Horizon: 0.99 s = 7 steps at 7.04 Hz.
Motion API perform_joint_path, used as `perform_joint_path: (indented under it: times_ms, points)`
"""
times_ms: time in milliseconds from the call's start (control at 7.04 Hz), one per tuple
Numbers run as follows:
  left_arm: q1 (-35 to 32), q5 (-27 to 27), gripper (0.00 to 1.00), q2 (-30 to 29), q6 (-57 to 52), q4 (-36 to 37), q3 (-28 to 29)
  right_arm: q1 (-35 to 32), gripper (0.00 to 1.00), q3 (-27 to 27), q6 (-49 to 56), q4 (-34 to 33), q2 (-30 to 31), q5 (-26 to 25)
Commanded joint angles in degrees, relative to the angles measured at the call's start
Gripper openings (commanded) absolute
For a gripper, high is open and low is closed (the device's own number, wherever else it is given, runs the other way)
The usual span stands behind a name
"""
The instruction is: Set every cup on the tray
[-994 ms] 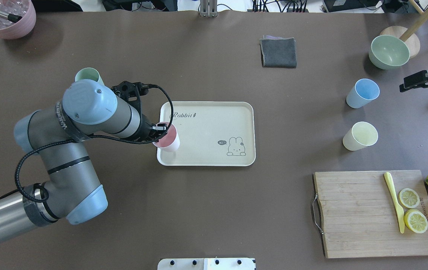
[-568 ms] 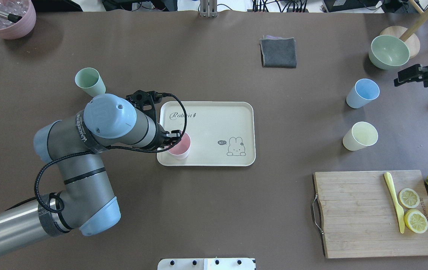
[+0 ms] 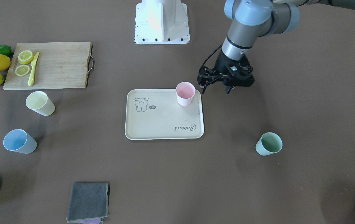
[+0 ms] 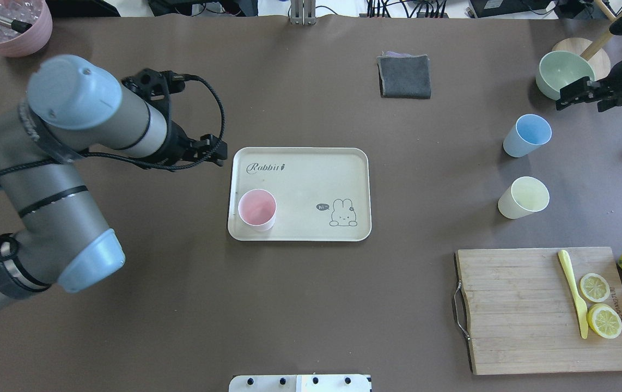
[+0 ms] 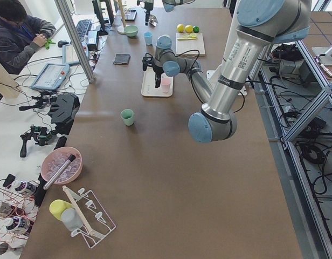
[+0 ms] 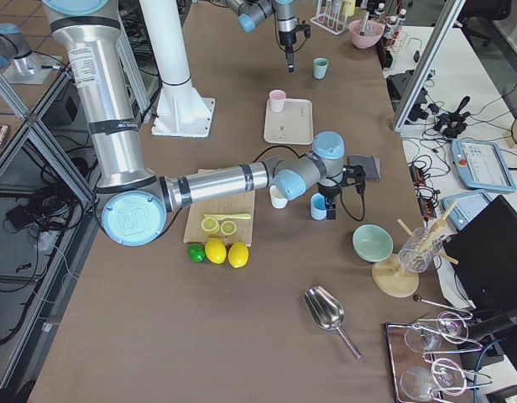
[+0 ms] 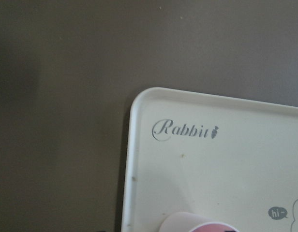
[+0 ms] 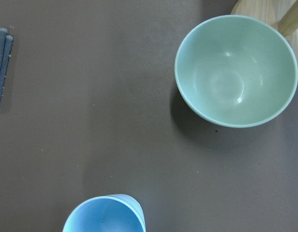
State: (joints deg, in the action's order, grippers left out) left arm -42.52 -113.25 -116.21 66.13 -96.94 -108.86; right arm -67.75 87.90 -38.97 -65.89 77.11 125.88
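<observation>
The pink cup (image 4: 256,209) stands upright on the cream tray (image 4: 311,179), in its near left corner, and also shows in the front view (image 3: 185,93). My left gripper (image 4: 210,153) is open and empty, raised just beyond the tray's left edge (image 3: 215,91). The mint green cup (image 3: 269,143) stands on the table left of the tray, hidden behind my left arm in the overhead view. The light blue cup (image 4: 528,135) and pale yellow cup (image 4: 524,197) stand on the table at the right. My right gripper (image 4: 577,93) hovers beyond the blue cup (image 8: 104,215); it is open.
A sage-green bowl (image 4: 565,75) sits at the far right by a wooden stand. A folded grey cloth (image 4: 404,76) lies far centre. The wooden cutting board (image 4: 523,310) holds lemon slices and a yellow knife, with lemons beside it. A pink bowl (image 4: 11,27) sits far left.
My left gripper let go of the pink cup on the tray, opened, rose and drew back to the left. My right gripper moved farther from the robot, toward the sage bowl.
</observation>
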Motion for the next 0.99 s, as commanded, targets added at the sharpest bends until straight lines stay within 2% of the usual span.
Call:
perform_joint_path:
  times_ms: [0,142,284,426,568,852]
  points:
    - [-6.6,-4.6,0.98,6.6,-9.3,1.1,-3.5,4.4,0.94,-1.5,-0.2,0.2,-0.6,-4.6]
    - [-8.1,-4.8,0.98,7.7,-11.6,1.1,-3.5,5.5,0.91,-1.6,-0.2,0.2,-0.2,-5.1]
    - [-8.2,-4.8,0.98,7.9,-12.0,1.1,-3.4,6.4,0.81,-1.9,-0.3,0.3,0.6,-5.7]
    - [-8.2,-4.8,0.98,7.9,-12.0,1.1,-3.5,7.0,0.31,-1.9,-3.6,0.7,0.8,-6.8]
    - [-8.2,-4.7,0.98,7.9,-12.1,1.1,-3.4,8.3,0.00,-1.6,-7.2,0.8,0.4,-7.0]
    - [-8.2,-4.8,0.98,8.0,-12.1,1.1,-3.2,9.5,0.00,0.2,-9.2,0.8,-0.5,-6.9]
